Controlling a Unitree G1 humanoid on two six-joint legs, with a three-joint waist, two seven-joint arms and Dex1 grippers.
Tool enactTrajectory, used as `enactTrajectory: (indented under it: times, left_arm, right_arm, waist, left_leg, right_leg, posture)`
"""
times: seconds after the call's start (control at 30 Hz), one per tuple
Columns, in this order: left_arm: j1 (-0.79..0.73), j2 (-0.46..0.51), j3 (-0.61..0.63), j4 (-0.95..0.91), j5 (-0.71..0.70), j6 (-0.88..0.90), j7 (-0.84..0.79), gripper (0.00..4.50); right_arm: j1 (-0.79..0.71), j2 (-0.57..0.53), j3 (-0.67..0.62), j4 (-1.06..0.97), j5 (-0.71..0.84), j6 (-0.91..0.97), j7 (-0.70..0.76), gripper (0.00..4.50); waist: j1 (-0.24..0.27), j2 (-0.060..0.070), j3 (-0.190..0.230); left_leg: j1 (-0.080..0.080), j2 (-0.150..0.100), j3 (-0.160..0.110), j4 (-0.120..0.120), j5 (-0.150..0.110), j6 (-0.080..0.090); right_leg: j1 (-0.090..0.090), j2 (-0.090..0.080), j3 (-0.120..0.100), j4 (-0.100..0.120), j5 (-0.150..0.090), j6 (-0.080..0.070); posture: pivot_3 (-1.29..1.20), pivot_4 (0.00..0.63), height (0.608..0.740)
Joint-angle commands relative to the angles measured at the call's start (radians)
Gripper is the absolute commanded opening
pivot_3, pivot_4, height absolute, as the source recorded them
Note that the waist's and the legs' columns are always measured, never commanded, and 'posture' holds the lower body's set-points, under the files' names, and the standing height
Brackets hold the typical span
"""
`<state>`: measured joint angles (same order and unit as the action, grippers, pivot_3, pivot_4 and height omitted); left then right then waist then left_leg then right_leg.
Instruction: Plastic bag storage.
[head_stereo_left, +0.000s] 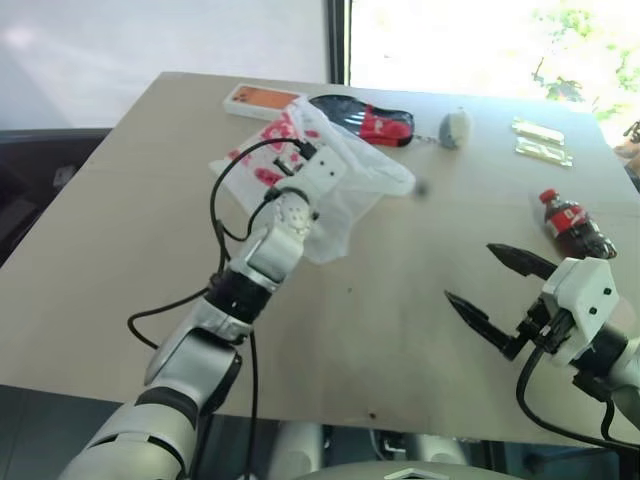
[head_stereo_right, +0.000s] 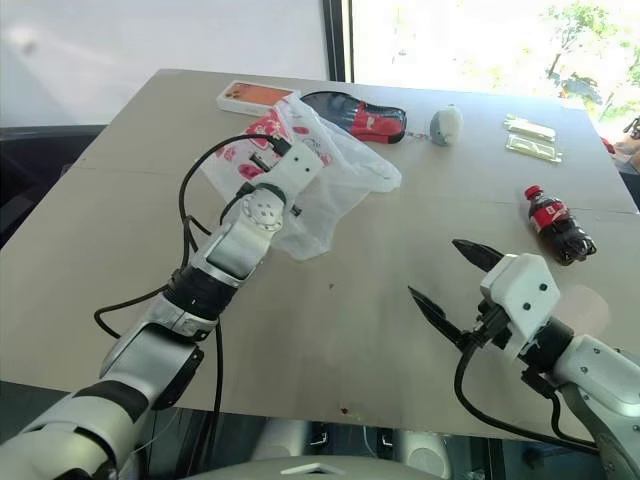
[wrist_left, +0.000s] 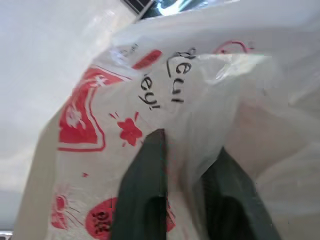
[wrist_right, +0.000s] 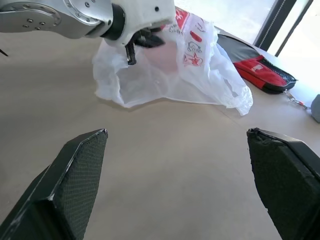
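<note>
The plastic bag (head_stereo_left: 350, 190), thin translucent white with red prints, lies crumpled on the far middle of the table. My left gripper (wrist_left: 190, 142) reaches into its near left side. In the left wrist view its two black fingers (wrist_left: 147, 180) stand close together with a fold of the film loose between them. The right wrist view shows the same gripper (wrist_right: 147, 40) at the bag's (wrist_right: 200, 75) upper edge. My right gripper (head_stereo_left: 470, 272) hovers open over the front right of the table, well apart from the bag and holding nothing.
Behind the bag lie a black-and-red pouch (head_stereo_left: 365, 118) and an orange-and-white phone box (head_stereo_left: 262, 100). A grey round object (head_stereo_left: 455, 127), pale packets (head_stereo_left: 540, 140) and a lying cola bottle (head_stereo_left: 572, 225) are on the right. Bare tabletop (head_stereo_left: 380, 340) spreads in front.
</note>
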<state>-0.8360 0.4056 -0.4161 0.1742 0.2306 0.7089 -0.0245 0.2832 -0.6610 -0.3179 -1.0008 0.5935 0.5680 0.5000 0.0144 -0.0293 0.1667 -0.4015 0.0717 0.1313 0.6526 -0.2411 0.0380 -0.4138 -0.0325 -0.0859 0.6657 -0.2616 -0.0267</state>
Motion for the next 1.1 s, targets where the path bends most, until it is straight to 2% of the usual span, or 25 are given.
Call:
enactTrajectory:
  times: [0.03, 0.17, 0.3, 0.43, 0.57, 0.7, 0.8, 0.9, 1.03, 1.1]
  left_arm:
    - [0.011, 0.012, 0.103, -0.117, 0.009, -0.027, -0.014, 0.07]
    - [0.039, 0.011, 0.228, -0.247, -0.074, 0.066, -0.109, 0.07]
    - [0.042, 0.03, 0.314, -0.367, -0.158, 0.216, -0.224, 0.07]
    - [0.021, 0.061, 0.302, -0.401, -0.182, 0.268, -0.289, 0.07]
    - [0.006, 0.041, 0.284, -0.384, -0.18, 0.275, -0.289, 0.07]
    - [0.003, 0.017, 0.267, -0.38, -0.173, 0.27, -0.288, 0.07]
    - [-0.005, 0.006, 0.261, -0.375, -0.169, 0.267, -0.284, 0.07]
    - [-0.013, -0.003, 0.258, -0.368, -0.167, 0.262, -0.281, 0.07]
    - [-0.021, -0.006, 0.261, -0.375, -0.173, 0.269, -0.287, 0.0]
    - [-0.021, -0.003, 0.267, -0.381, -0.179, 0.282, -0.293, 0.0]
  right_arm:
    - [0.004, -0.04, -0.025, -0.046, 0.003, 0.013, -0.026, 4.5]
    - [0.069, -0.109, -0.116, -0.046, -0.036, -0.003, -0.005, 4.5]
    - [0.186, -0.155, -0.305, -0.046, -0.036, 0.02, 0.063, 4.5]
    - [0.293, -0.199, -0.483, -0.046, -0.04, 0.123, 0.131, 4.5]
    - [0.413, -0.274, -0.524, -0.046, -0.079, 0.188, 0.094, 4.5]
    - [0.523, -0.304, -0.412, -0.046, -0.285, 0.205, -0.05, 4.5]
    - [0.503, -0.335, -0.254, -0.028, -0.493, 0.294, -0.193, 4.5]
    - [0.429, -0.344, -0.13, 0.022, -0.605, 0.324, -0.262, 4.5]
    - [0.303, -0.355, 0.018, 0.098, -0.719, 0.312, -0.303, 3.29]
    - [0.261, -0.347, 0.055, 0.114, -0.747, 0.311, -0.294, 2.47]
  waist:
    - [0.0, 0.0, 0.0]
    - [0.001, 0.0, 0.0]
    - [0.001, 0.0, 0.0]
    - [0.001, 0.0, 0.0]
    - [0.002, -0.002, 0.0]
    - [0.002, -0.002, 0.0]
    - [-0.001, -0.002, 0.0]
    - [0.0, -0.002, 0.0]
    - [-0.001, -0.002, 0.0]
    - [-0.001, -0.002, 0.0]
  left_leg:
    - [0.0, 0.0, 0.0, 0.0, 0.0, 0.0]
    - [0.0, 0.0, 0.0, 0.001, 0.0, 0.0]
    - [0.001, 0.0, 0.0, 0.002, 0.0, 0.0]
    - [0.002, -0.001, 0.0, 0.004, 0.0, 0.0]
    - [0.003, 0.0, -0.001, 0.008, -0.001, 0.001]
    - [0.002, 0.0, -0.001, 0.009, -0.001, 0.002]
    - [0.001, 0.0, -0.001, 0.01, -0.001, 0.001]
    - [0.0, 0.0, -0.001, 0.01, 0.0, 0.001]
    - [0.0, 0.0, -0.001, 0.01, 0.0, 0.001]
    - [0.0, 0.0, 0.0, 0.01, 0.0, 0.001]
  right_leg:
    - [0.0, 0.0, 0.0, 0.0, 0.0, 0.0]
    - [0.0, -0.001, 0.0, 0.001, 0.0, 0.0]
    - [0.001, -0.001, 0.0, 0.003, 0.0, 0.0]
    - [0.001, -0.001, 0.0, 0.008, 0.0, 0.0]
    - [0.001, -0.002, 0.0, 0.012, 0.0, 0.0]
    - [0.001, -0.002, 0.0, 0.012, 0.0, 0.0]
    - [0.0, -0.002, 0.001, 0.012, 0.0, 0.0]
    - [-0.001, -0.002, 0.001, 0.012, 0.0, 0.0]
    - [-0.001, -0.001, 0.001, 0.012, 0.0, 0.0]
    - [-0.001, -0.001, 0.001, 0.012, 0.0, 0.0]
  posture:
    - [0.0, 0.15, 0.74]
    - [0.0, 0.15, 0.74]
    - [0.0, 0.15, 0.74]
    - [0.0, 0.15, 0.74]
    - [0.0, 0.15, 0.74]
    - [0.0, 0.15, 0.74]
    - [0.0, 0.15, 0.74]
    - [0.0, 0.15, 0.74]
    - [0.0, 0.15, 0.74]
    - [0.0, 0.15, 0.74]
